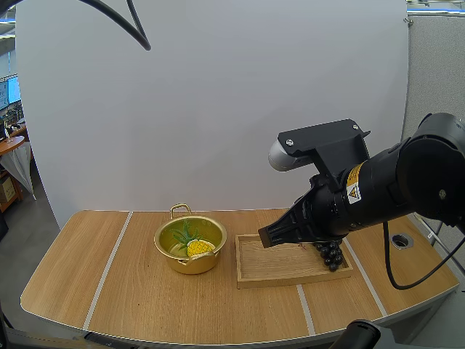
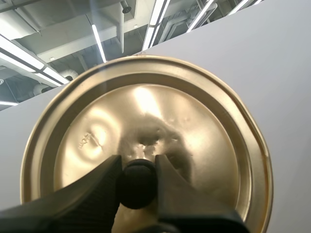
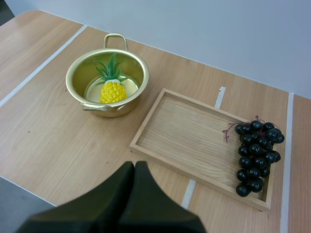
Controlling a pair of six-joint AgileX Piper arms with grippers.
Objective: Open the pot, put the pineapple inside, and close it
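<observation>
A pale wooden table point(image 1: 109, 291) with light stripes stands before a plain white wall. The pot point(image 1: 190, 265) sits open on the table's left-centre, its two handles lined up front to back. The pineapple point(image 1: 200, 247) already lies inside, with its leaves toward the far rim. Just to the pot's right is a wooden tray point(image 3: 189, 136), not touching it, with a bunch of grapes point(image 3: 256, 155) at its far right end.

The left gripper point(image 2: 138, 165) is clamped on the black knob point(image 2: 138, 187) of the lid point(image 2: 194, 116). The lid is held up in the air and tipped back, so ceiling shows behind it. How the pot lies from this gripper cannot be told. My guess is that the lid has to be levelled and carried over the pot's mouth, then lowered straight down.

The right gripper point(image 3: 134, 166) hangs above the near edge of the tray, fingers pressed together on nothing. It is right of the pot and well apart from it, so the way down to the rim looks free
</observation>
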